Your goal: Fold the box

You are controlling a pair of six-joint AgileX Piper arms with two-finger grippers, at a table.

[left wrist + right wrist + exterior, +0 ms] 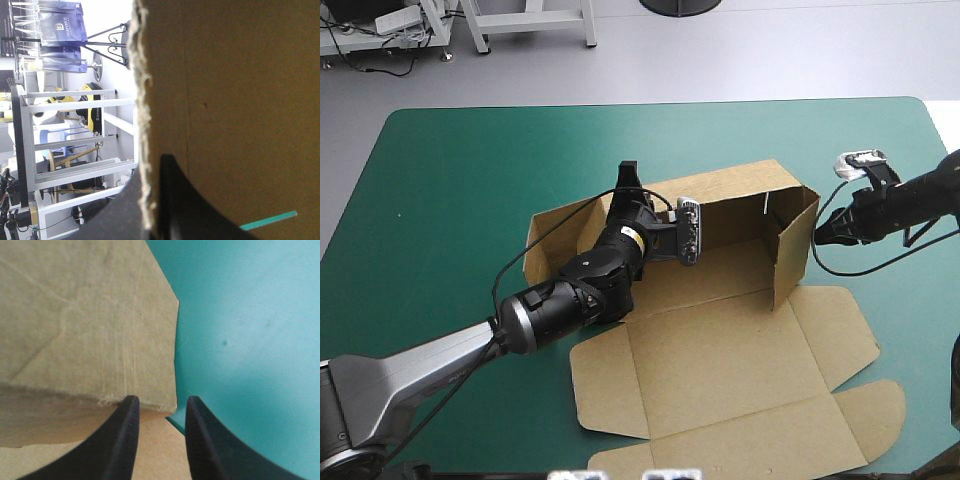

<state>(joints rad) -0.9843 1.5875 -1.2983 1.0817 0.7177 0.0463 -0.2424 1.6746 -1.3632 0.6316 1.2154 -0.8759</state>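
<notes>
The brown box (720,360) lies mid-table with its back wall (740,185) and right side wall (795,235) raised; the lid panel (750,440) lies flat toward the front edge. My left gripper (630,185) sits at the back wall's left end. In the left wrist view the box (240,100) fills the space ahead, and the left gripper (147,200) is shut over the board's rough edge, one finger on each face. My right gripper (817,232) is at the outside of the right wall. In the right wrist view the right gripper (160,400) stands narrowly open, the box (75,315) wall's corner just ahead of its fingertips.
Bare teal-green cover (450,180) stretches left of and behind the box, and shows beside the wall in the right wrist view (250,340). The box's left flap (555,240) lies low beside my left arm. The lid's flaps reach close to the table's front edge.
</notes>
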